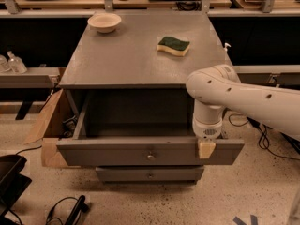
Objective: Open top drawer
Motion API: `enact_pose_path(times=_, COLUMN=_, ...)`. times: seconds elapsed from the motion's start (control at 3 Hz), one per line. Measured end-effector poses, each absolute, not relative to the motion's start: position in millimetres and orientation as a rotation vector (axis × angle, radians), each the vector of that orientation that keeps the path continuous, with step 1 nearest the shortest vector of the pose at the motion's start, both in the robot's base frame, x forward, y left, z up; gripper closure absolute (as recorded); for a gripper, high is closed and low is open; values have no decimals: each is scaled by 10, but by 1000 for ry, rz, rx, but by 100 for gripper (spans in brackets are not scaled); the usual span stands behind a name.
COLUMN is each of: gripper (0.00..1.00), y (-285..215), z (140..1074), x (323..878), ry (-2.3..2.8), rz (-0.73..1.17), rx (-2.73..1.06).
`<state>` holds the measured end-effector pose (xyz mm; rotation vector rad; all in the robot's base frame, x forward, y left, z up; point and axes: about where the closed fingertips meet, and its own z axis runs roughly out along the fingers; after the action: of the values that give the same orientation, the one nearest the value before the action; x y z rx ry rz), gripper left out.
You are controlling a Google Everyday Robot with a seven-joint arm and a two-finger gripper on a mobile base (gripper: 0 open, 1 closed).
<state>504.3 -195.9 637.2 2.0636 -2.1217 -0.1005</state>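
Note:
The top drawer (117, 153) stands pulled far out of the grey cabinet, its deep grey box showing and a small round metal knob (150, 156) at the middle of its flat front. My gripper (206, 148) hangs from the white arm over the right part of that front's upper edge, pointing down. Its tan fingertip (206, 149) rests against the front, well to the right of the knob.
A narrower grey drawer front (150, 174) sits below, closed. On the cabinet top (126, 60) lie a green and yellow sponge (173, 46) and a pale bowl (104, 22). A cardboard box (47, 125) stands at the left; black gear and cables (65, 212) lie on the floor.

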Motion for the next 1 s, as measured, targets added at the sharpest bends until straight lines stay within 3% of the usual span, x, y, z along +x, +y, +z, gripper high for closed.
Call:
enact_pose_path(times=0.33, gripper=4, y=-1959, z=6372, x=5043, ry=-2122, rz=-100, rx=2064)
enact_pose_path(times=1.0, gripper=0, y=-1962, z=6662, x=5036, ry=-2129, rz=-47, rx=2069)
